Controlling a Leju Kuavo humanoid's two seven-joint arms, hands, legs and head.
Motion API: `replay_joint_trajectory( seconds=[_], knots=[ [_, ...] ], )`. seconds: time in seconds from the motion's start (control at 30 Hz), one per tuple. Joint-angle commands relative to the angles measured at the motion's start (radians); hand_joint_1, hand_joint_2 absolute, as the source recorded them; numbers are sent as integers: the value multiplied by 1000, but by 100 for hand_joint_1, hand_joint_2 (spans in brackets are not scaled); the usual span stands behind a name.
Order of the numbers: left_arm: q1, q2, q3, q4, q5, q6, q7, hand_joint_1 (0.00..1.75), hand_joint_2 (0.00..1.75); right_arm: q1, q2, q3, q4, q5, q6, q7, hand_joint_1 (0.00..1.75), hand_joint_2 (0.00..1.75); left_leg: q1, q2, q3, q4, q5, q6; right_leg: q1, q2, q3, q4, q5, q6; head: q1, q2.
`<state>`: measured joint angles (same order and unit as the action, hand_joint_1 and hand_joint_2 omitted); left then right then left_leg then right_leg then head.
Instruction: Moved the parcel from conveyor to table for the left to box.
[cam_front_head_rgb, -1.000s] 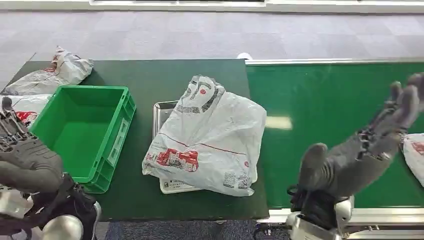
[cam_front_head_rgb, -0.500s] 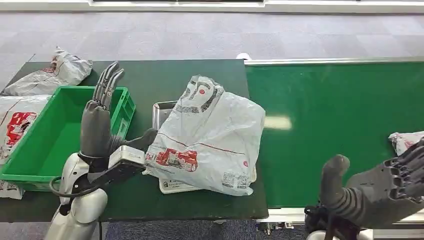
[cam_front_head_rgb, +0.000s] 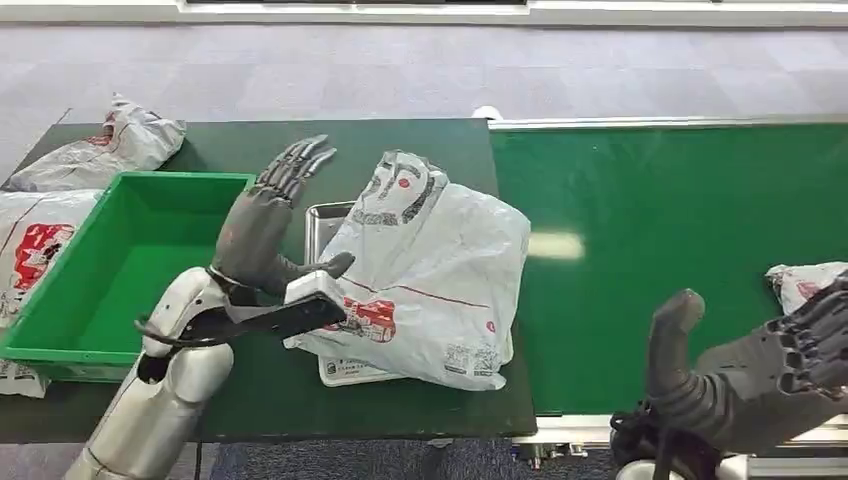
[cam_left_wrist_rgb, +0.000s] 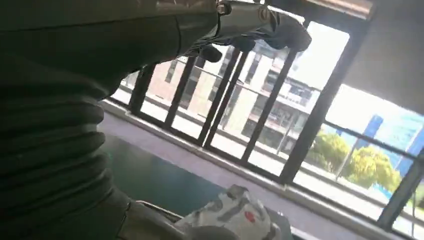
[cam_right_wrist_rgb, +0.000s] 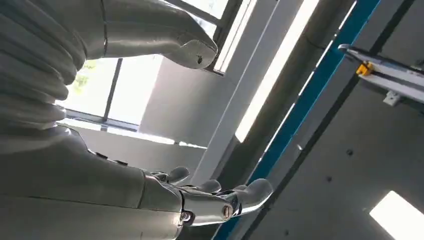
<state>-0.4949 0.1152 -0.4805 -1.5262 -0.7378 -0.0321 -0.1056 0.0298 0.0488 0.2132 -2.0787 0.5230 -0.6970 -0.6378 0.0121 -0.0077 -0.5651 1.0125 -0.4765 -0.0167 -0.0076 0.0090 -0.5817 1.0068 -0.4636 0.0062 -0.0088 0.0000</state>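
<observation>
White plastic, printed in red and black: the parcel (cam_front_head_rgb: 420, 275) is down on the dark desk (cam_front_head_rgb: 400, 140), lying over a metal tray (cam_front_head_rgb: 318, 222) near the desk's right edge, right beside the green conveyor (cam_front_head_rgb: 660, 200). The right hand's part looks done.

And here comes the handover! Over the last second the left hand (cam_front_head_rgb: 262, 225) has swung up from the near-left corner and across the green box (cam_front_head_rgb: 120, 270); now it hovers with fingers spread wide and thumb out, holding nothing, just at the parcel's left side. The thumb tip looks to be at the plastic, though whether it truly touches I cannot tell. The left wrist view shows the parcel's crumpled top (cam_left_wrist_rgb: 235, 212) close ahead of that hand.

The right hand (cam_front_head_rgb: 770, 365) has meanwhile dropped back from over the belt to the conveyor's near edge (palm up, fingers loosely apart, nothing in it), and the right wrist view confirms bare fingers (cam_right_wrist_rgb: 220, 200).

Another bag (cam_front_head_rgb: 805, 285) has ridden in further along the belt at its right end, near that resting hand. Two more bags (cam_front_head_rgb: 110, 145) lie at the desk's far-left corner and left edge.

My read: the boxing step is opening now. The box stands empty just left of the parcel, so a short lift and carry is all it should need, though slack plastic may sag or slip in the grasp.
</observation>
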Motion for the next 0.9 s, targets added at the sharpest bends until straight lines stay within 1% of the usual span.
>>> replay_joint_trajectory(
  seconds=[0.03,0.17,0.33,0.4,0.47,0.57,0.6,0.73,0.77,0.9],
  knots=[
    [-424,-6,-393,513,59,-190,-70,0,175,-79,-38,19,143,-34,-1,-7,0,175,0,-5,-2,0,3,1,0,-6,1,-1,2,1,0,0],
    [-504,-68,-499,630,137,-290,-106,0,175,-107,-33,51,158,-24,-1,13,0,175,0,-3,-2,0,4,1,0,-4,0,-1,4,0,0,0],
    [-555,-136,-594,707,206,-358,-128,0,175,-130,-32,87,165,-9,-1,51,0,175,-1,-3,-3,-4,6,2,-1,-6,-1,-5,6,1,0,0],
    [-562,-153,-616,726,219,-382,-137,0,175,-133,-36,103,169,-17,-1,58,0,175,0,-2,-3,-3,6,2,0,-5,0,-4,6,1,0,0],
    [-559,-168,-634,746,219,-386,-140,0,175,-135,-37,117,166,-20,-1,59,0,175,0,-1,-2,-1,3,1,0,-3,0,-1,4,0,0,0],
    [-570,-211,-669,835,231,-381,-158,0,175,-146,-48,137,157,-20,-1,72,0,175,0,-2,-2,-3,5,2,0,-4,1,-4,5,0,0,0],
    [-566,-212,-670,837,230,-379,-157,0,175,-147,-48,138,156,-20,-1,72,0,175,0,0,-2,0,2,1,0,-2,-1,-1,4,0,0,0],
    [-577,-263,-721,960,236,-398,-182,0,175,-160,-65,156,162,-31,-1,68,0,175,0,0,-3,0,2,1,0,-2,-1,0,4,0,0,0],
    [-576,-274,-736,985,232,-386,-187,0,0,-160,-67,154,164,-40,-1,58,0,175,0,0,-3,-1,3,1,0,-2,-1,-1,4,0,0,0],
    [-560,-302,-797,1061,224,-398,-199,0,0,-157,-74,157,174,-75,-1,37,0,175,0,0,-2,-1,3,1,0,-1,0,-2,4,1,0,0]
  ],
)
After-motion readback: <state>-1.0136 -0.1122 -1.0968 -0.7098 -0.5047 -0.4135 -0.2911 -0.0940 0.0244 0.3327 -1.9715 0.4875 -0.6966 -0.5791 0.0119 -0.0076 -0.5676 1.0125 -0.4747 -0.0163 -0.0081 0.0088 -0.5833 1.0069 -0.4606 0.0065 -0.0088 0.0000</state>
